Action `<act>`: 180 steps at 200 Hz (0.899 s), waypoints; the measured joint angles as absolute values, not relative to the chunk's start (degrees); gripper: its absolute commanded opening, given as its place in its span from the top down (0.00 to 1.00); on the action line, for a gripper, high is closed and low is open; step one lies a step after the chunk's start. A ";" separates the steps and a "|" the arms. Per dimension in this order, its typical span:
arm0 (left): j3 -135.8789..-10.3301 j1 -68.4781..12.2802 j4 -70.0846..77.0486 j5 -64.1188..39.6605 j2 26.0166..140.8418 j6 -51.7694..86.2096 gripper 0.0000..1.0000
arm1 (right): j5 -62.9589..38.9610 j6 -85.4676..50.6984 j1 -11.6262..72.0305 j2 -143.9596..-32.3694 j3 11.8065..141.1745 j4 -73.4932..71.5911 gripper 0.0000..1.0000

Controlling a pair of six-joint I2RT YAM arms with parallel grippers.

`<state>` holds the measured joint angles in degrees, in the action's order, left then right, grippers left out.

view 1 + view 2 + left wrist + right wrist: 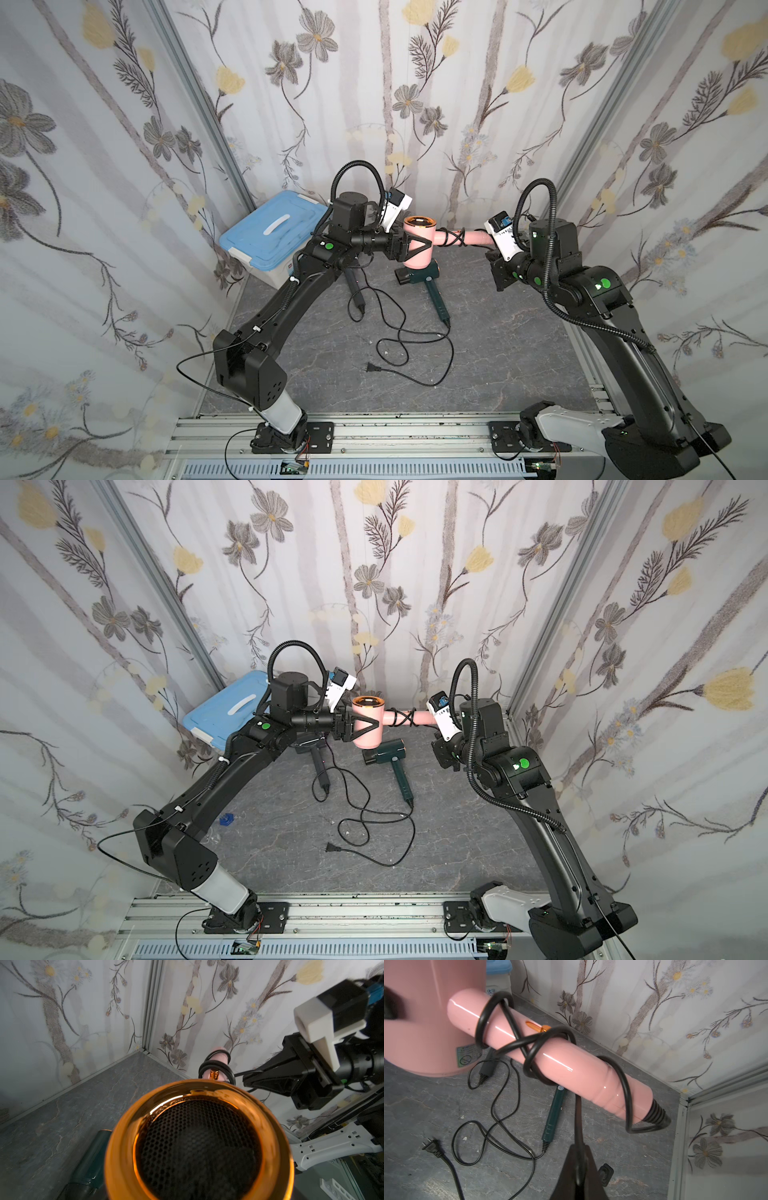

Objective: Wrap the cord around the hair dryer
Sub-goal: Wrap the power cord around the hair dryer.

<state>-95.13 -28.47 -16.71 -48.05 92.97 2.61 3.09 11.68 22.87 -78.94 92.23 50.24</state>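
A pink hair dryer (419, 262) (365, 739) hangs above the table, and my left gripper (430, 244) (376, 725) is shut on its barrel. Its gold-rimmed rear grille (197, 1142) fills the left wrist view and hides the jaws. The handle (571, 1064) points toward my right arm. A black cord (529, 1057) circles the handle in several crossing loops. From under the middle of the handle the cord runs down into my right gripper (578, 1167) (492, 254), which is shut on it just below the handle.
A dark green hair dryer (419, 272) lies on the grey table under the pink one, its loose cord and plug (371, 367) spread toward the front. A black tool (355, 286) lies beneath my left arm. A blue-lidded box (270, 237) stands back left.
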 measured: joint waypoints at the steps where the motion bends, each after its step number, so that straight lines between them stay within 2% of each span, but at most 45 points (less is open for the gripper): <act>1: -95.13 -28.47 -17.10 -48.05 92.97 2.37 1.00 | 3.27 11.88 22.85 -79.07 92.44 50.30 0.92; 61: -93.03 -29.04 -23.70 -45.87 92.18 -2.83 1.00 | 5.34 14.87 24.38 -84.01 95.59 52.01 0.86; 99: -89.71 -28.71 -20.93 -46.96 91.00 -0.71 1.00 | 3.09 14.33 25.12 -82.15 89.43 51.46 0.62; 113: -89.54 -28.25 -19.42 -48.07 90.89 0.86 1.00 | 3.05 13.78 25.17 -80.34 86.80 50.65 0.57; 137: -89.54 -27.49 -17.41 -48.53 90.37 2.98 1.00 | 1.85 13.17 24.99 -76.88 82.06 47.64 0.55; 180: -89.54 -27.44 -15.92 -49.69 88.36 4.54 1.00 | -1.23 11.31 23.88 -72.03 73.91 40.05 0.35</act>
